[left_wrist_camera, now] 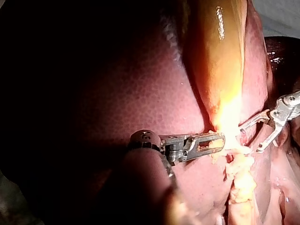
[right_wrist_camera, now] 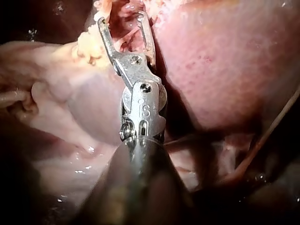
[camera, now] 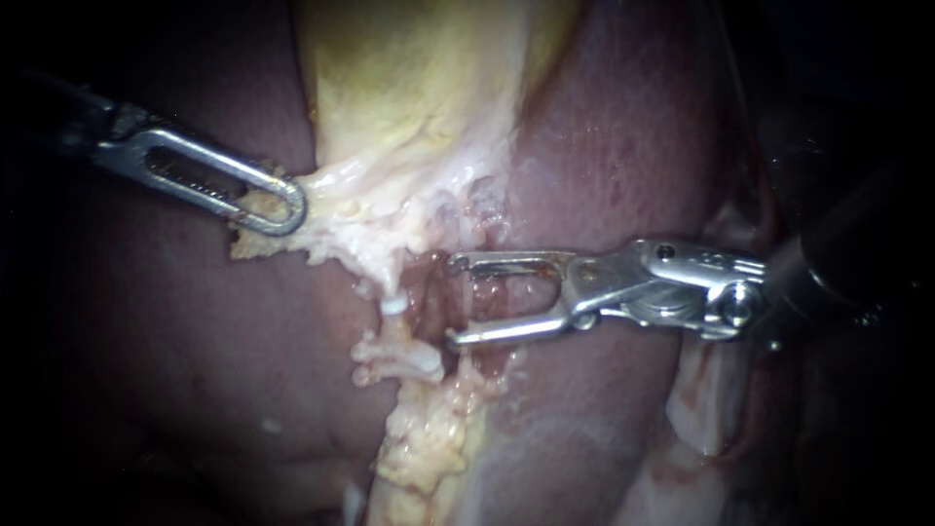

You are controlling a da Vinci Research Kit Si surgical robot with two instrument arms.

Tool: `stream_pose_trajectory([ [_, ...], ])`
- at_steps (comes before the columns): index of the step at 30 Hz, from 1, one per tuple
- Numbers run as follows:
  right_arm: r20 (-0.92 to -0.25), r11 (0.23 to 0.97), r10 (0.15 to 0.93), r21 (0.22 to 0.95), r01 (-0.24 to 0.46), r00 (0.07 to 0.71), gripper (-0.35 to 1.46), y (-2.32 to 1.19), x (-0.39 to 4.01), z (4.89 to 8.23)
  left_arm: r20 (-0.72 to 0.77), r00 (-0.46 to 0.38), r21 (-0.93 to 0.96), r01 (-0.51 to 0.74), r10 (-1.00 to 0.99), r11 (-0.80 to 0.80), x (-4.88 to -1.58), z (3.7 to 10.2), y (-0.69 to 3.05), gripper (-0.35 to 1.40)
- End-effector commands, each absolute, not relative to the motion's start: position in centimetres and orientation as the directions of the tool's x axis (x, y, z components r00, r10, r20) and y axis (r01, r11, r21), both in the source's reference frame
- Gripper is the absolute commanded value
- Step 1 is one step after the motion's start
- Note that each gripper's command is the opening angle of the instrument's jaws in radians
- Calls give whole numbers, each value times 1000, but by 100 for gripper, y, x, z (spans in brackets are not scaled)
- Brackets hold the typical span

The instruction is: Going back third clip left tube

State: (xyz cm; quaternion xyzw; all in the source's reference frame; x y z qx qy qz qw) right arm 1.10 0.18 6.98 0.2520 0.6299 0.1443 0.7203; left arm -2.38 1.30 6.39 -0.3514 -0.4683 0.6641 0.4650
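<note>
**Right hand wide, just short of the clipped tube**

Nearest the endoscope, a lumpy yellow strip of fat runs up toward the right instrument. Its hand stands wide, the two jaws well apart and gripping nothing, with raw reddish tissue showing in the gap. Just ahead of its tips a white clip sits across a thin pale tube. The tips and the clip are near each other but not touching. Beyond the clip, the left instrument has its hand closed on a pale flap at the lower edge of the gallbladder, and the flap is stretched toward it. The yellow gallbladder rises behind both hands, with the dark red liver on either side of it.
</note>
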Motion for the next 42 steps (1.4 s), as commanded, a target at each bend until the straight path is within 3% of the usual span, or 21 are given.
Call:
stream_pose_trajectory([
  [1, -846, 841, 508, 528, 116, 163, 50, 17, 106, 697, -31, -321, -949, -288, 947, -129, -238, 639, 130, -35],
  [13, -890, 879, 428, 450, 156, 155, 50, 16, 59, 685, -31, -321, -949, -287, 946, -129, -237, 639, 130, -35],
  [26, -888, 885, 430, 450, 116, 161, 50, 27, 36, 670, -32, -320, -949, -289, 947, -129, -242, 644, 132, -35],
  [42, -888, 885, 430, 450, 118, 161, 50, 25, 35, 667, -50, -307, -941, -304, 951, -147, -280, 684, 130, -35],
])
